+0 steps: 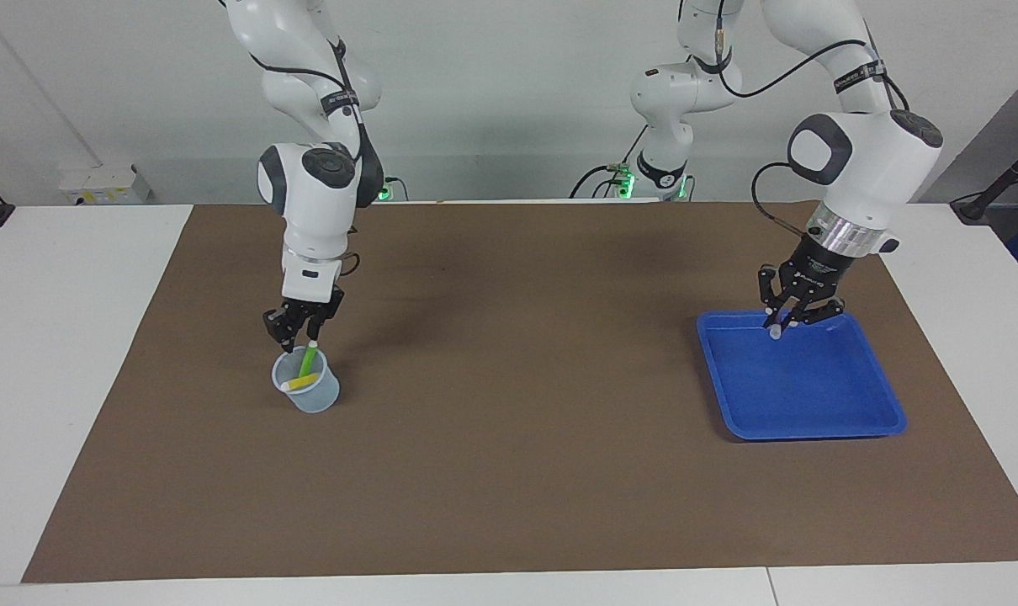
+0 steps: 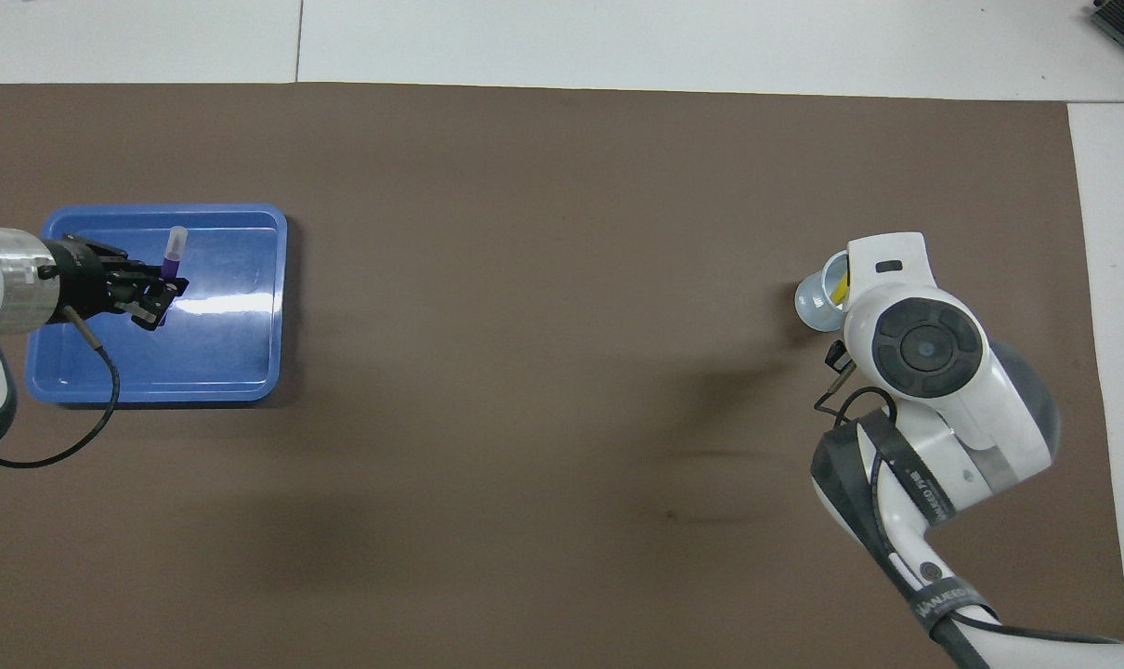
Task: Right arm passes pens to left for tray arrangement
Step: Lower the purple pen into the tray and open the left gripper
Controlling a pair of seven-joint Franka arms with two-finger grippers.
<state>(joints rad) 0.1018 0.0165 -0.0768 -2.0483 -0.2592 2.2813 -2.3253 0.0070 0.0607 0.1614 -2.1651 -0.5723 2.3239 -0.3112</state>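
The tray (image 1: 862,421) looked like smooth, glossy blue plastic, a white glare streak lying across its floor in the overhead view. The cup (image 1: 317,400) was translucent bluish plastic with a faintly frosted look. The mat (image 1: 509,471) covering the table (image 1: 63,353) was matt brown, paper-like and without sheen; the table itself was smooth, matt white. The arms' shells were glossy white plastic, and the left arm's wrist ring (image 1: 845,238) was bright brushed metal.

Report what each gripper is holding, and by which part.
The left gripper holds the purple pen by its purple end, pale tip free, over the tray. The right gripper, at the green pen in the cup, holds nothing yet.
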